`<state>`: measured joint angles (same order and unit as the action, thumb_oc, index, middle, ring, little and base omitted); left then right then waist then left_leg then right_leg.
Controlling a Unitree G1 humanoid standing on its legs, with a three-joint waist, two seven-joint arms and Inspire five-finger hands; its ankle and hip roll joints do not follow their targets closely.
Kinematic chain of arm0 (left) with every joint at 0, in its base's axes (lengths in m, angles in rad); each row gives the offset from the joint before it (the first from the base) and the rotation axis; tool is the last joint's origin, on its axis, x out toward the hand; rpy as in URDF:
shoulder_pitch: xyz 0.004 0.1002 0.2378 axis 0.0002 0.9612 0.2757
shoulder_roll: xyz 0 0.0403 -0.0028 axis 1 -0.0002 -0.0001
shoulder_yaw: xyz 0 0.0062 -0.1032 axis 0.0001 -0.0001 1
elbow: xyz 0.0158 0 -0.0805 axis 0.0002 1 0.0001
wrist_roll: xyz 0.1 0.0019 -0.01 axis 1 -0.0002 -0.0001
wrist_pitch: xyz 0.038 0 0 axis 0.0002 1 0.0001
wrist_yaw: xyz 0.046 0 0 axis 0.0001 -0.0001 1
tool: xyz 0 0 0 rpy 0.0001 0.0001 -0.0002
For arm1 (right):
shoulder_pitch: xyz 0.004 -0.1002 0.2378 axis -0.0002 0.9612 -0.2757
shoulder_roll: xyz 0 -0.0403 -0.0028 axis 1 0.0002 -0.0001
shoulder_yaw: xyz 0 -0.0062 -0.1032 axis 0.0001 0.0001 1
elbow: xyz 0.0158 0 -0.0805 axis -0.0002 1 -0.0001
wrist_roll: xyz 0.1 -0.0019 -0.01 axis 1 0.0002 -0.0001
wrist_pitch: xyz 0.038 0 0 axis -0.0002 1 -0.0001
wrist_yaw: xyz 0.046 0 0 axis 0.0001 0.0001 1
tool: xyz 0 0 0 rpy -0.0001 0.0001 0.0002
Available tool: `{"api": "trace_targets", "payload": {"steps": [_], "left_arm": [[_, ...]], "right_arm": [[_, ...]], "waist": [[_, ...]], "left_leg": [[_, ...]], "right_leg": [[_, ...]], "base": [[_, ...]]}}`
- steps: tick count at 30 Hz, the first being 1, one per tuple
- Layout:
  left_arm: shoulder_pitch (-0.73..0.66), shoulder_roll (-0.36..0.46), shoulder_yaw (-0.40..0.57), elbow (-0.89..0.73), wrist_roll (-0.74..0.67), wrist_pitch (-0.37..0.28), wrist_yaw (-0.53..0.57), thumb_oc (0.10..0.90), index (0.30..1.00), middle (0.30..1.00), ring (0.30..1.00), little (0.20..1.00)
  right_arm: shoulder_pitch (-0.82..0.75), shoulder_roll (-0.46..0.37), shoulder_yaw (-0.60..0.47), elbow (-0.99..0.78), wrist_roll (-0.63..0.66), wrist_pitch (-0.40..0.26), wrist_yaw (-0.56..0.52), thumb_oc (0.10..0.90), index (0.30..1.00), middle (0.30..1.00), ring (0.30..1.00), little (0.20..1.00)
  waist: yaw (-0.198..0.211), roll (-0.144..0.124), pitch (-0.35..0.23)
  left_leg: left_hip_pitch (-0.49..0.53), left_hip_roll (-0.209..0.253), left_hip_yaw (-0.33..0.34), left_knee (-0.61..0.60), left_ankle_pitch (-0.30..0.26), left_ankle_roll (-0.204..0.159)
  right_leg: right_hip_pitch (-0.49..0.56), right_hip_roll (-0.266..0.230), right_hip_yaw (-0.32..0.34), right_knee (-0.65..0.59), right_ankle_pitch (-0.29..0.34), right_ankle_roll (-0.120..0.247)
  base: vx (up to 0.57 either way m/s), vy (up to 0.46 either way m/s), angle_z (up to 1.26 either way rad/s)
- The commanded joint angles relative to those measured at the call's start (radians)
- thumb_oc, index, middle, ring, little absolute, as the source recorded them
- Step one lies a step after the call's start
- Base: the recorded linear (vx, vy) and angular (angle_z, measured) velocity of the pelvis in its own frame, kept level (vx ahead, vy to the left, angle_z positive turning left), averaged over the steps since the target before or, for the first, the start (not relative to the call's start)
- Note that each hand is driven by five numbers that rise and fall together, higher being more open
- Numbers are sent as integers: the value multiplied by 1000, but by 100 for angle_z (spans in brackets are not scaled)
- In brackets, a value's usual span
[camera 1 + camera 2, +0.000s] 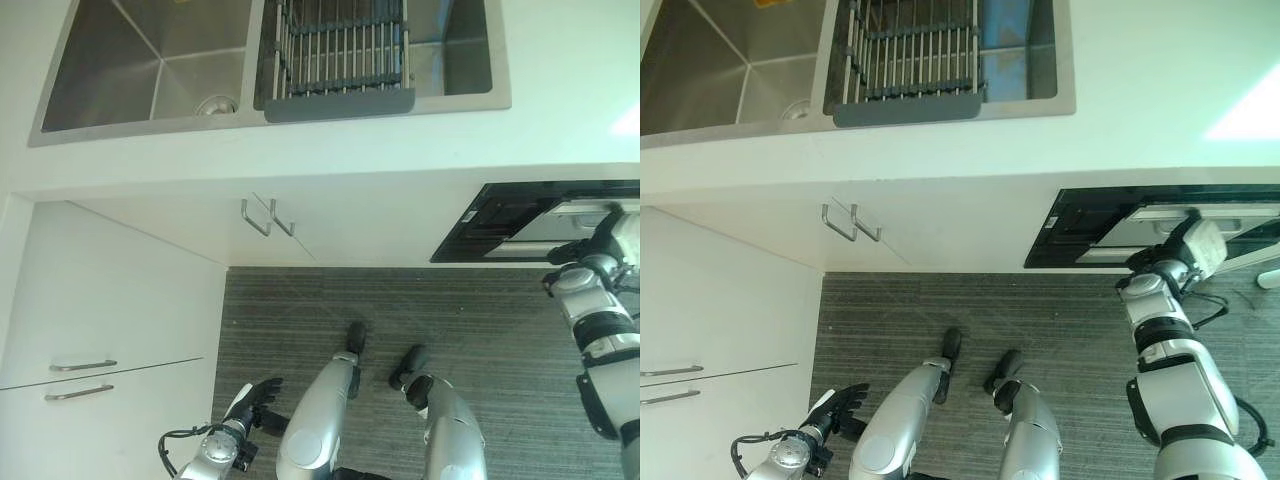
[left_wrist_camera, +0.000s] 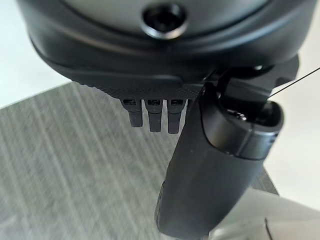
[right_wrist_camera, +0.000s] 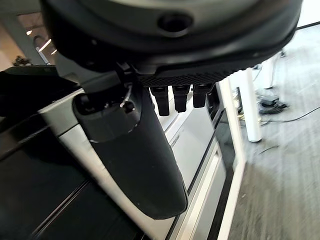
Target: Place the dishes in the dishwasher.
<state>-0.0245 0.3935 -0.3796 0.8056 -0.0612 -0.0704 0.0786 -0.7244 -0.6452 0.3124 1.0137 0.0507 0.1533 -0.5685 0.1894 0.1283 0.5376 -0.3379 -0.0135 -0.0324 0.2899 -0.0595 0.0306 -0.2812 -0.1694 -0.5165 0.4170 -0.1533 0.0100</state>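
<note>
Down low, the left hand (image 1: 255, 398) hangs relaxed over the grey floor (image 1: 480, 320), holding nothing. The right hand (image 1: 1198, 243) reaches the dishwasher (image 1: 1120, 225) front, fingers hidden. Beyond, a dish rack (image 1: 340, 50) sits in the sink (image 1: 150, 70).

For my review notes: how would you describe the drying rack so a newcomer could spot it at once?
Start at the steel double sink set into the white counter. The drying rack sits across the right basin, a frame of parallel metal bars with a dark grey lip on its near edge. The left basin beside it holds a drain and something orange.
</note>
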Motion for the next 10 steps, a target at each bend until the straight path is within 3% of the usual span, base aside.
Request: {"api": "trace_targets", "payload": {"steps": [1,5,7,10], "left_arm": [[-16,68,29,-54,74,7,180,800,900,900,900,900],[-40,86,104,-71,96,-12,234,800,900,900,900,900],[-13,93,156,-94,104,-8,245,800,900,900,900,900],[5,82,189,-82,116,-3,234,800,900,900,900,900]], "right_arm": [[-68,23,77,-195,-37,-207,-36,800,900,900,900,900],[192,79,29,-264,-44,-236,-63,800,900,900,900,900],[412,90,-22,-311,-39,-275,-34,800,900,900,900,900],[521,105,-38,-318,-51,-283,6,800,900,900,900,900]], "waist": [[31,16,-18],[-32,-4,-19],[-78,-25,-52],[-117,-37,-84]], "left_leg": [[35,44,53,10,16,-40],[87,64,75,10,-4,-41],[126,81,95,10,-27,-43],[158,93,112,10,-48,-48]], "right_leg": [[120,-4,122,150,-151,-27],[167,17,147,74,-120,-14],[213,33,161,-9,-90,-1],[248,48,178,-80,-65,9]], "base": [[10,36,53],[-25,6,6],[-15,-1,-8],[-15,25,-25]]}}
